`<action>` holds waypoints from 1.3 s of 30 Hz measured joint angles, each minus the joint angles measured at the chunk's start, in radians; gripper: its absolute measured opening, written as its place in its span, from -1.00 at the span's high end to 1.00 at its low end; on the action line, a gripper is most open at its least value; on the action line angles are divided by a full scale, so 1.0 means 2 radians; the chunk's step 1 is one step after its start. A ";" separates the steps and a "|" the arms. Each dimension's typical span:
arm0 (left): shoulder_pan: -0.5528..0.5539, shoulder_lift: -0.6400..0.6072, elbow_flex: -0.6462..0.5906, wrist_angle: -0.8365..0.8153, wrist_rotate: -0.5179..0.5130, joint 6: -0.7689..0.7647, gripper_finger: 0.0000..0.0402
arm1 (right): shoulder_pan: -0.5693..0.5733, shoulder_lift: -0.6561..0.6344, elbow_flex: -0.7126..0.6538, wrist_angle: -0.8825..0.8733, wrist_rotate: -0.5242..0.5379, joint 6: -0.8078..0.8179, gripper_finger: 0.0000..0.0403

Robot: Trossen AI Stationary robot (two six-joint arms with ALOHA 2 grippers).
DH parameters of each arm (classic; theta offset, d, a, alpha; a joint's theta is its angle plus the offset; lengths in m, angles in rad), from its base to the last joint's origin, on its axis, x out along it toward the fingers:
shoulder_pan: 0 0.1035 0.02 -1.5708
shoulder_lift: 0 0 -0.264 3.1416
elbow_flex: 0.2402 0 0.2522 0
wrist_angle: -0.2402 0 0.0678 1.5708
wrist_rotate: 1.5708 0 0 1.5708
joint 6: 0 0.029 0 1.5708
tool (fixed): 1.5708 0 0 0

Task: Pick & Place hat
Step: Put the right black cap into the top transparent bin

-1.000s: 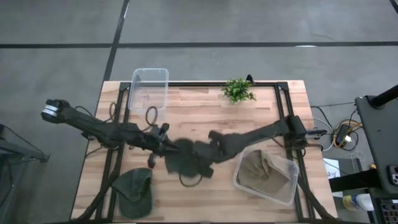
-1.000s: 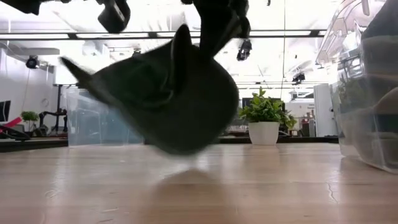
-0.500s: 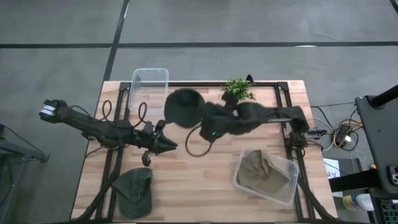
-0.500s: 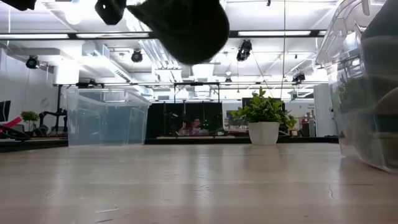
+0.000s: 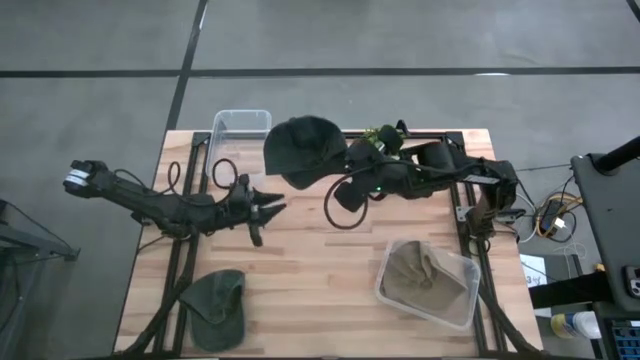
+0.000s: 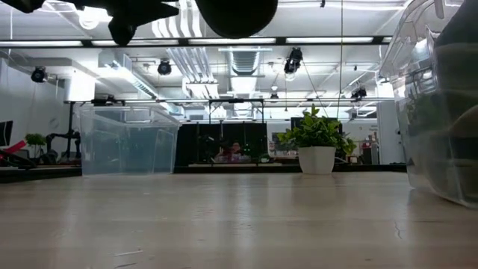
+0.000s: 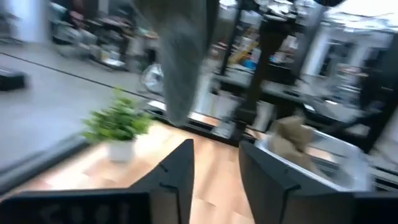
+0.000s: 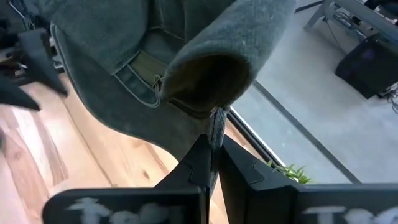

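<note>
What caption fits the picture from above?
Right gripper lifts a dark hat near the clear bin.

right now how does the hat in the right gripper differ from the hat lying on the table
The held hat hangs in the air near the empty bin, pinched by the right gripper; the table hat lies flat at the near left corner, untouched. The held hat looks darker, almost black from above; the table hat looks greener. The held hat hangs rounded; the table hat is flattened. Both are soft cloth caps.
</note>
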State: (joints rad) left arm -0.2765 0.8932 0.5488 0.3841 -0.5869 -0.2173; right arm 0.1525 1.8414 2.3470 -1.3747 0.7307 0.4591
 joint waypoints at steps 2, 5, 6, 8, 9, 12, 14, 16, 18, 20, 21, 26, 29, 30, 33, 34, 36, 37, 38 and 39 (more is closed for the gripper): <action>0.000 0.000 0.000 0.007 -0.037 0.016 0.31 | 0.000 0.003 0.000 0.001 0.000 0.000 0.94; 0.000 0.000 0.000 0.017 -0.060 0.031 0.23 | 0.001 0.007 0.000 0.004 -0.002 -0.001 0.94; 0.000 0.000 0.000 0.021 -0.060 0.032 0.21 | 0.001 0.010 0.000 0.010 -0.002 -0.002 0.94; 0.000 0.001 0.000 0.033 -0.059 0.038 0.20 | 0.001 0.011 0.000 0.017 -0.002 -0.007 0.94; 0.000 0.001 0.000 0.038 -0.059 0.042 0.20 | 0.001 0.012 -0.001 0.020 -0.003 -0.009 0.94; 0.000 0.001 0.000 0.040 -0.059 0.056 0.20 | 0.001 0.013 -0.001 0.044 -0.002 -0.023 0.94; 0.000 0.001 0.000 0.043 -0.059 0.058 0.20 | 0.001 0.013 -0.001 0.058 -0.002 -0.032 0.94; 0.000 0.001 0.000 0.043 -0.061 0.062 0.20 | 0.001 0.013 -0.001 0.069 -0.004 -0.035 0.94; 0.000 0.001 0.000 0.044 -0.063 0.072 0.20 | 0.001 0.013 -0.002 0.071 -0.015 -0.035 0.94; 0.000 0.001 0.000 0.049 -0.063 0.078 0.20 | 0.001 0.013 -0.002 0.077 -0.023 -0.035 0.94; 0.000 0.001 0.000 0.053 -0.063 0.081 0.20 | 0.001 0.013 -0.004 0.080 -0.023 -0.035 0.94; 0.000 0.001 0.000 0.068 -0.063 0.097 0.20 | 0.001 0.013 -0.010 0.094 -0.031 -0.035 0.94; 0.000 0.001 0.000 0.071 -0.063 0.097 0.20 | 0.001 0.013 -0.016 0.099 -0.040 -0.035 0.94; 0.000 0.001 0.000 0.073 -0.063 0.097 0.22 | 0.001 0.013 -0.020 0.104 -0.040 -0.037 0.94; 0.000 0.001 0.000 0.074 -0.063 0.100 0.35 | 0.001 0.013 -0.026 0.108 -0.041 -0.038 0.94; 0.000 0.001 0.000 0.074 -0.063 0.100 0.43 | 0.001 0.013 -0.028 0.109 -0.041 -0.038 0.94; 0.000 0.001 0.000 0.073 -0.067 0.099 0.64 | 0.001 0.013 -0.035 0.117 -0.040 -0.047 0.94; 0.000 0.000 0.000 0.071 -0.074 0.098 0.76 | 0.001 0.013 -0.037 0.120 -0.039 -0.051 0.94; 0.001 -0.002 0.000 0.070 -0.083 0.097 0.86 | 0.001 0.013 -0.038 0.124 -0.039 -0.054 0.94; 0.001 -0.005 0.000 0.070 -0.091 0.095 0.92 | 0.001 0.012 -0.039 0.127 -0.040 -0.058 0.94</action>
State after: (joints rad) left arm -0.2738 0.8839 0.5483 0.5237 -0.7686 -0.0271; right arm 0.1555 1.8662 2.2694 -1.1214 0.6511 0.3439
